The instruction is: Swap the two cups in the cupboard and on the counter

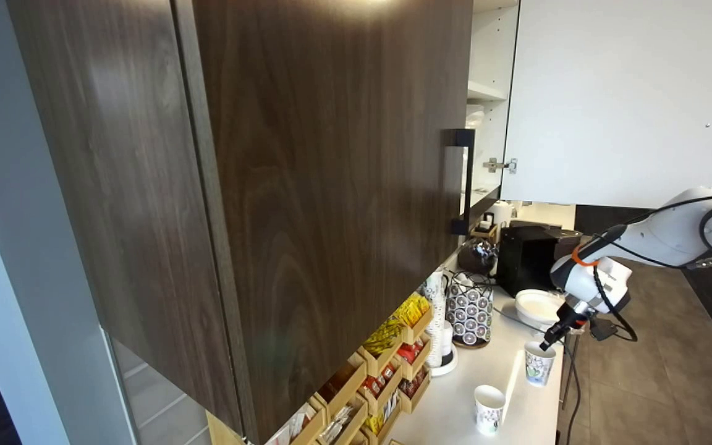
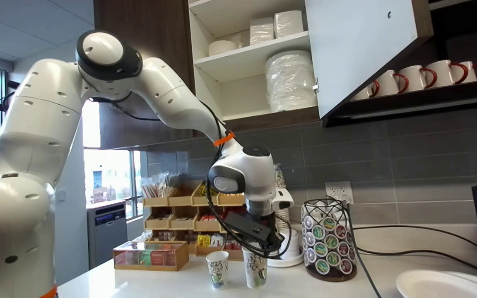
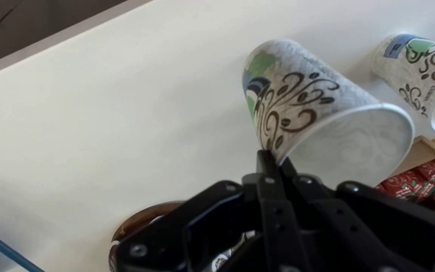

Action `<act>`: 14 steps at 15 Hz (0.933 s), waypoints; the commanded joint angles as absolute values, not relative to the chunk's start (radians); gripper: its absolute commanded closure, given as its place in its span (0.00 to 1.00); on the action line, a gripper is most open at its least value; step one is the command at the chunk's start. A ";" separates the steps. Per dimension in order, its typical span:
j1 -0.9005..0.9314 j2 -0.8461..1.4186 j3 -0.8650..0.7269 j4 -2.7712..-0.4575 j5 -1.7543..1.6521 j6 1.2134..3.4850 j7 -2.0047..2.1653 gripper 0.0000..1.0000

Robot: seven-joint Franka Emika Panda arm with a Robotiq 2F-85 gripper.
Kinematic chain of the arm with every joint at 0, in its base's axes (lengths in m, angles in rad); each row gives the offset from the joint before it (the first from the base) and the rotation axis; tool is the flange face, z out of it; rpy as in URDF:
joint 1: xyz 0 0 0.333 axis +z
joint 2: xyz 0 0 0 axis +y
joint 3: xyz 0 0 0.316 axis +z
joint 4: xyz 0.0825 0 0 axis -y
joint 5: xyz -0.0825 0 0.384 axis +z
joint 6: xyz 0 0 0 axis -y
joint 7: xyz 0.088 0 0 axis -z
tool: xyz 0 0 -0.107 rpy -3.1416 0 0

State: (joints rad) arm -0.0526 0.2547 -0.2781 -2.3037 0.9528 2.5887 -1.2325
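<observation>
Two white paper cups with brown swirls are at the counter point(image 1: 455, 420). My gripper point(image 3: 276, 159) is shut on the rim of the nearer cup point(image 3: 293, 87), one finger inside and one outside. That cup also shows in both exterior views point(image 1: 539, 368) point(image 2: 256, 269), near the counter's front edge; I cannot tell whether its base touches the counter. The further cup point(image 3: 423, 62) stands upright beside it, apart from the gripper, also in both exterior views point(image 1: 489, 409) point(image 2: 218, 268). The dark brown cupboard point(image 1: 331, 185) is open above; no loose cup shows clearly inside it point(image 2: 238, 99).
The open cupboard door point(image 2: 354, 45) juts out above the counter. A pod canister point(image 2: 329, 240), a plate stack point(image 1: 538, 306), wooden snack bins point(image 2: 195, 225) and a tea box point(image 2: 151, 255) stand on the counter. Wrapped plates point(image 2: 290, 80) fill the lower shelf's right side. Cables hang at the wrist.
</observation>
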 commanded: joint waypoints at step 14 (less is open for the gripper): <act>-0.192 0.497 -0.168 -2.127 1.177 2.614 -1.421 0.99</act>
State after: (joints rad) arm -0.1286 0.4722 -0.2314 -2.1500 1.1611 2.5887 -1.3830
